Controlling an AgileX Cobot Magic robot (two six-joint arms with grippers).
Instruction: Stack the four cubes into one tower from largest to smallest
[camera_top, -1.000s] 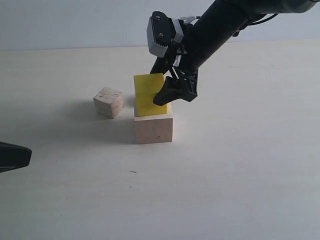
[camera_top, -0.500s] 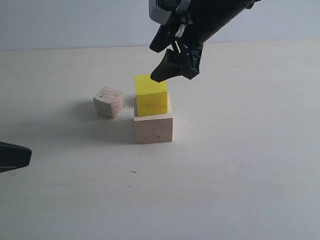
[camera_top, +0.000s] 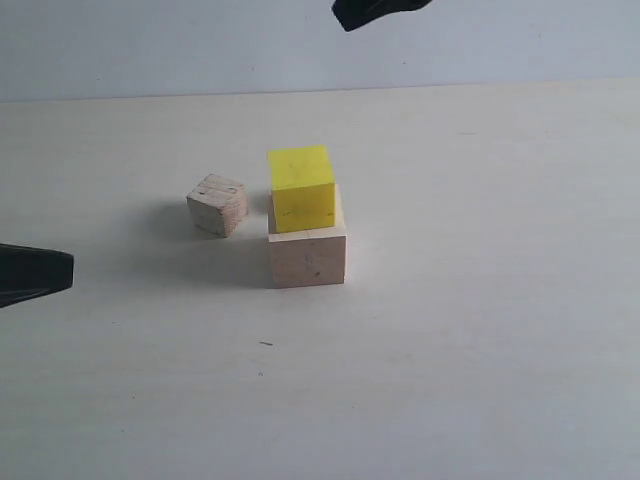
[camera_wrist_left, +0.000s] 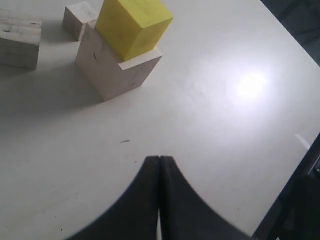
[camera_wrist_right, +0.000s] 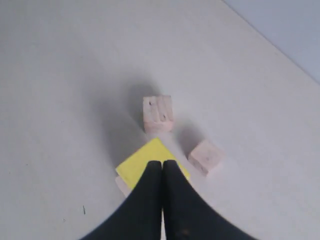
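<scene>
Exterior view: the right gripper (camera_top: 375, 10) has risen clear, leaving the bright yellow cube (camera_top: 302, 190) far beneath it on the large pale pinkish wooden cube (camera_top: 307, 257). A raw beige wooden cube (camera_top: 217, 204) waits beside the stack.

Left wrist view: the left gripper (camera_wrist_left: 159, 161) is closed and empty, with the stack well ahead of it.

Right wrist view: the right jaws are now pressed together on nothing (shut after release). A smaller raw wooden cube (camera_wrist_right: 206, 156) lies just beyond the tips. The second tier looks done; two cubes remain.
</scene>
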